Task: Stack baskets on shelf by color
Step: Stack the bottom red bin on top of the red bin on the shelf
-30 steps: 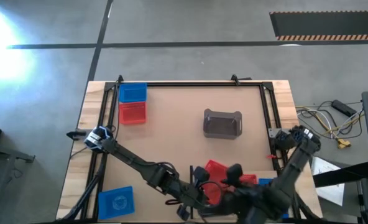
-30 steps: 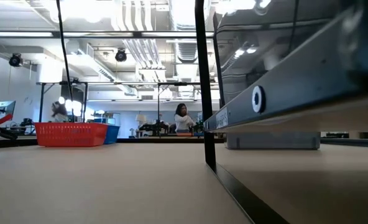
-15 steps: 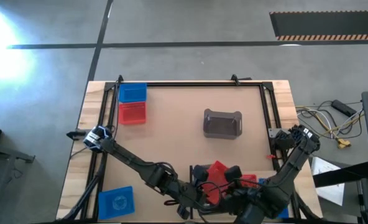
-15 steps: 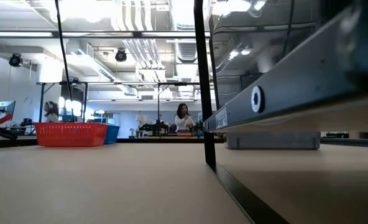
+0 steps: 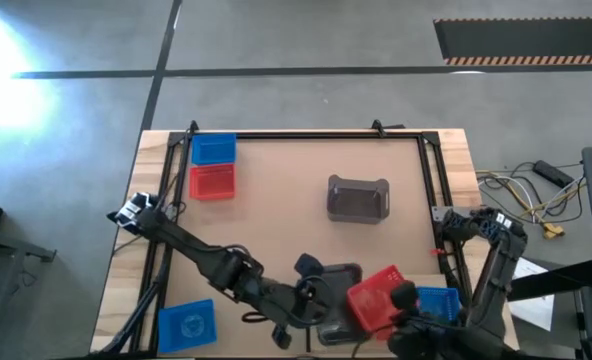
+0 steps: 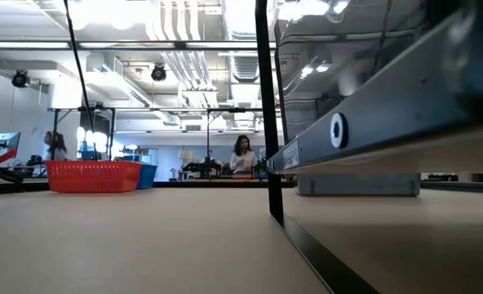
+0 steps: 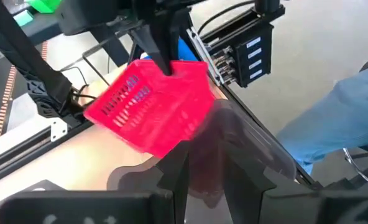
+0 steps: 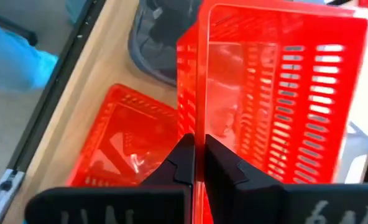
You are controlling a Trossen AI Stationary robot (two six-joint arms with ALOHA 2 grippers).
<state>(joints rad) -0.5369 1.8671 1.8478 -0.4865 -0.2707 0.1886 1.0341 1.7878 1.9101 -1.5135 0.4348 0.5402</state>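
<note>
My right gripper [image 5: 403, 294] is shut on a red basket [image 5: 376, 296] near the table's near edge. A second red basket [image 8: 133, 147] lies flat beneath it. A dark grey basket [image 5: 336, 288] stands just to its left. My left gripper [image 7: 206, 171] is partly open, over that basket; whether its fingers touch the wall I cannot tell. On the shelf [image 5: 276, 200] stand a blue basket [image 5: 213, 149], a red basket [image 5: 213, 182] and a grey basket [image 5: 358, 198]. My right gripper pinches the top edge of one perforated wall [image 8: 199, 127] of the red basket between its two fingers. The fingers [image 7: 161, 45] come down on it from above. The basket hangs tilted below them, clear of the table.
A blue basket [image 5: 438, 302] lies right of the held one, another [image 5: 186, 322] at the near left corner. The black metal frame [image 5: 428, 190] borders the shelf, and its post [image 6: 265, 114] stands close in the low view. A person's blue-clad leg [image 7: 342, 118] is at the near edge.
My right gripper has taken the red basket from my left gripper in the air and carried it toward the right edge; the basket has turned and now hangs tilted. The grey basket by my left gripper has come into plain sight where the red one was.
</note>
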